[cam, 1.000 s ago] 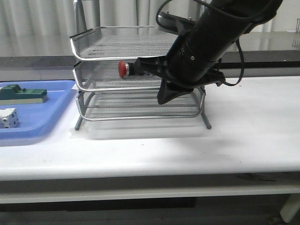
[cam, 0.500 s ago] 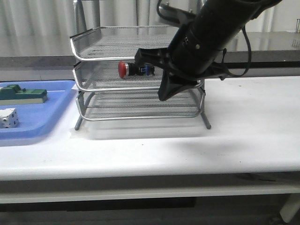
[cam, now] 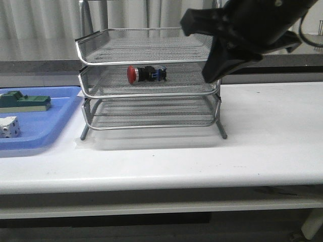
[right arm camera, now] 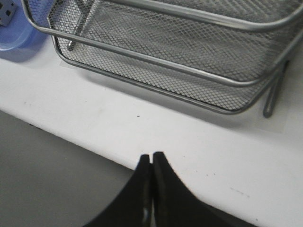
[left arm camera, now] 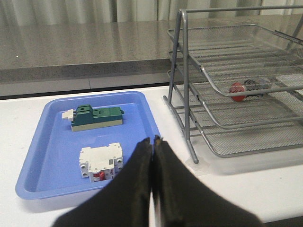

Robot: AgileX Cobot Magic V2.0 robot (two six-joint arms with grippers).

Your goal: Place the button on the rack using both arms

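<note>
Left gripper (left arm camera: pixel 152 142) clenched, empty, in front of blue tray (left arm camera: pixel 38 137) (green block (left arm camera: pixel 97 117) and white breaker (left arm camera: pixel 101 162) inside). Rack (cam: pixel 149 80) right of it. Button (cam: pixel 145 74) lying on rack's middle tier, red cap leftward. Right gripper (right arm camera: pixel 151 158) clenched, empty, raised right of button, clear of rack.

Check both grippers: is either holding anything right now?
Nothing is held. Left gripper and right gripper are shut empty; the button lies in the rack's middle tray.
</note>
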